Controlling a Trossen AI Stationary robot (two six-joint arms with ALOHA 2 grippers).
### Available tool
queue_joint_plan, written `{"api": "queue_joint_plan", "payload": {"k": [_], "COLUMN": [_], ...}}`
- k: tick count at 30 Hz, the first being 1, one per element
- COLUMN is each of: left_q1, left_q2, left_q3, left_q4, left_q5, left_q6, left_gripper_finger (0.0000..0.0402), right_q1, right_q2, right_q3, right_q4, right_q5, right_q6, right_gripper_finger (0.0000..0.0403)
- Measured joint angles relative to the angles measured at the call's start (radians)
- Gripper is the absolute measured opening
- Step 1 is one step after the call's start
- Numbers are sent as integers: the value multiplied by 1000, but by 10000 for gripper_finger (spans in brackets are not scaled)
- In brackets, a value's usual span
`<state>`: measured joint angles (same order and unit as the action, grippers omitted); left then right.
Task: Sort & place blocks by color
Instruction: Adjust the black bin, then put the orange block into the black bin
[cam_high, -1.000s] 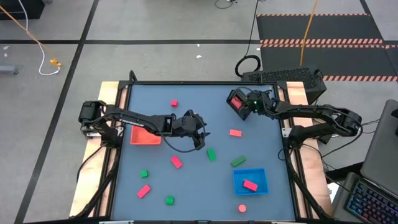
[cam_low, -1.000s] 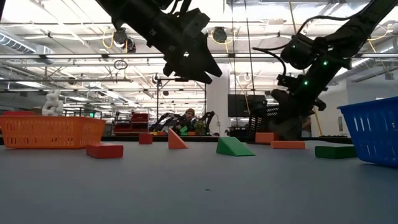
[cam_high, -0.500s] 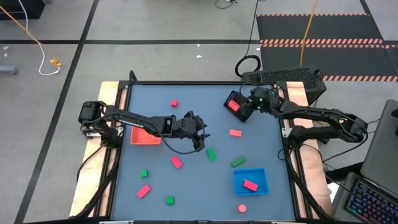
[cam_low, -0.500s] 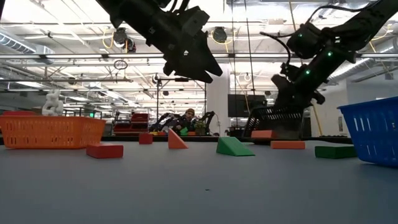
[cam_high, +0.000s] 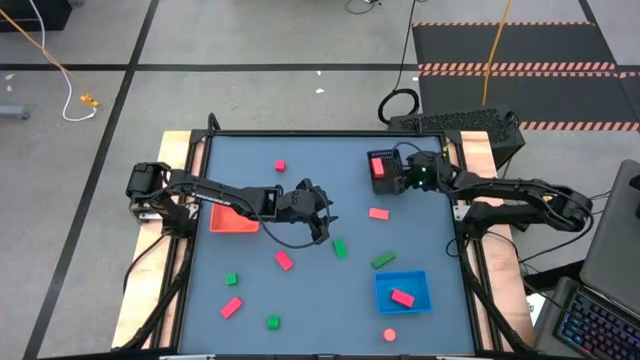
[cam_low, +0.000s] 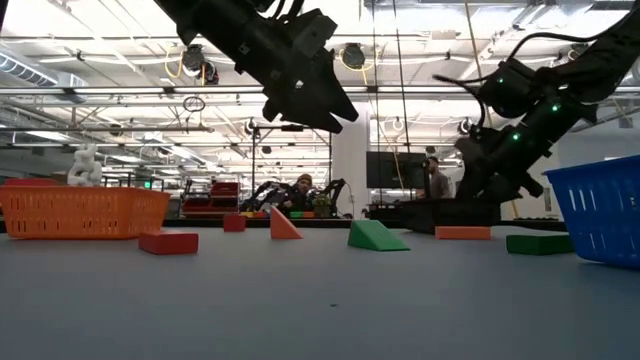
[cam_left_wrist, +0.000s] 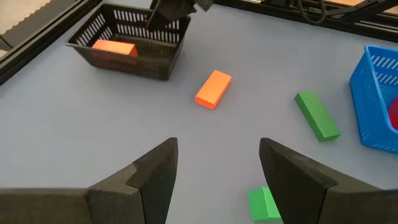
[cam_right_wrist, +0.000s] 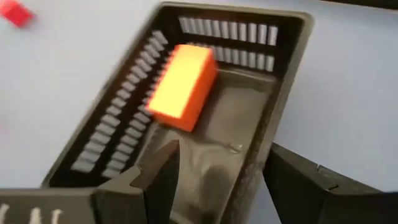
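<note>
Sorting table, both arms. The black tray (cam_right_wrist: 118, 134), which I see tipped and raised beside the right gripper (cam_high: 404, 178) a second ago, now sits level on the table (cam_high: 300, 300) near its far right corner, with one orange-red block (cam_right_wrist: 182, 87) lying flat inside it. The right gripper is at the tray's near wall; in the right wrist view its fingers (cam_right_wrist: 155, 177) stand wide apart with the tray's corner between them, and I read them as clamped on it, not released. The left gripper (cam_high: 325, 218) hovers over the middle of the table in the same place as before, fingers (cam_left_wrist: 155, 171) apart and empty. Loose blocks remain: a pink block (cam_high: 378, 213) just in from the black tray, a green bar (cam_high: 383, 260) near the blue tray (cam_high: 380, 300), a small green block (cam_high: 340, 247) close under the left gripper, and several more pink and green pieces toward the near edge. The orange-red tray (cam_high: 230, 222) lies at the left edge. I judge that the black tray is repositioned rather than filled, so sorting is early: most blocks await pickup.
</note>
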<state>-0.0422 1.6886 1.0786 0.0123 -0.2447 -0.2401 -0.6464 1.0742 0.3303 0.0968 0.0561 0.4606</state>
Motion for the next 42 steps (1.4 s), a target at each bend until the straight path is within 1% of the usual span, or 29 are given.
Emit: {"api": "queue_joint_plan", "payload": {"k": [9,16,18,22,27,29,31,35,37,42], "left_q1": [0,0,0,4,26,36,45,64,73,88], "left_q2": [0,0,0,0,0,0,0,0,0,0], "left_q3": [0,0,0,0,0,0,0,0,0,0], "left_q4": [10,9,9,9,28,46,60,88,101,125], "left_q5": [0,0,0,-1,-2,-2,-2,-2,-2,-2], "left_q6": [0,0,-1,0,0,1,9,14,11,10], "left_gripper_finger": [230,230,230,230,230,230,230,230,230,230], "right_q1": [0,0,2,33,103,144,192,297,349,439], "right_q2": [-98,-174,-194,-224,-239,-239,-239,-238,-230,-183], "right_q3": [-1,-1,-1,-1,-1,-1,-1,-1,-1,-1], "right_q4": [-6,-19,-16,22,15,8,-10,-57,-87,-169], "right_q5": [-1,-6,-40,-169,-229,-279,-302,-302,-277,-142], "right_q6": [-9,-50,-90,-194,-308,-357,-389,-406,-407,-406], "right_gripper_finger": [212,212,212,212,212,212,212,212,212,212]}}
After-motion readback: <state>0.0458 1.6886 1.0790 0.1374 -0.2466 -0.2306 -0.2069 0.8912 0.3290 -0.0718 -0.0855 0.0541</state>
